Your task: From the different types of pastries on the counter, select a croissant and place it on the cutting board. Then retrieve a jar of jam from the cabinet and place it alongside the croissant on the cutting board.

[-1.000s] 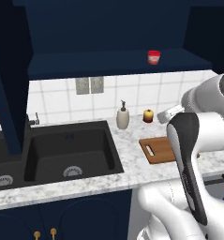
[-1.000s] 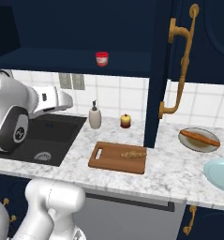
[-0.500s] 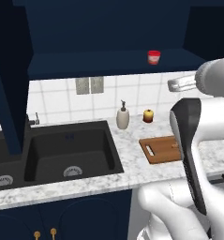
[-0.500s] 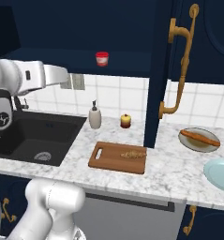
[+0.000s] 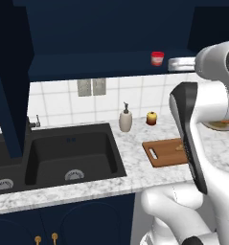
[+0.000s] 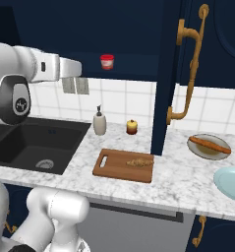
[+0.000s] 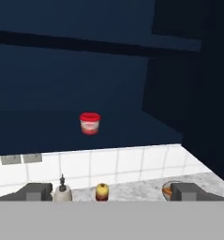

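Note:
The jar of jam [image 6: 107, 61] stands alone on the shelf of the open navy cabinet [image 6: 138, 34], and is red with a pale band [image 7: 90, 123] [image 5: 157, 58]. My gripper [image 7: 112, 192] is open, level with the shelf and well short of the jar, with nothing between its fingers [image 7: 36, 191]. In the right base view the gripper [image 6: 77, 69] is left of the jar. The croissant [image 6: 139, 162] lies on the cutting board [image 6: 114, 167] on the counter [image 6: 178, 187]. In the left base view my arm hides part of the board [image 5: 161, 152].
The open cabinet door [image 6: 168, 98] with its brass handle [image 6: 190, 74] hangs right of the board. A plate with the orange pastry [image 6: 210, 144] and a pale blue plate [image 6: 230, 181] lie beyond it. A soap dispenser [image 6: 99, 123], an apple-like thing [image 6: 132, 127] and the black sink [image 6: 35, 142] are nearby.
My arm has risen from near counter height to shelf height. The hand has stretched toward the jar. Board, croissant and jar have not moved.

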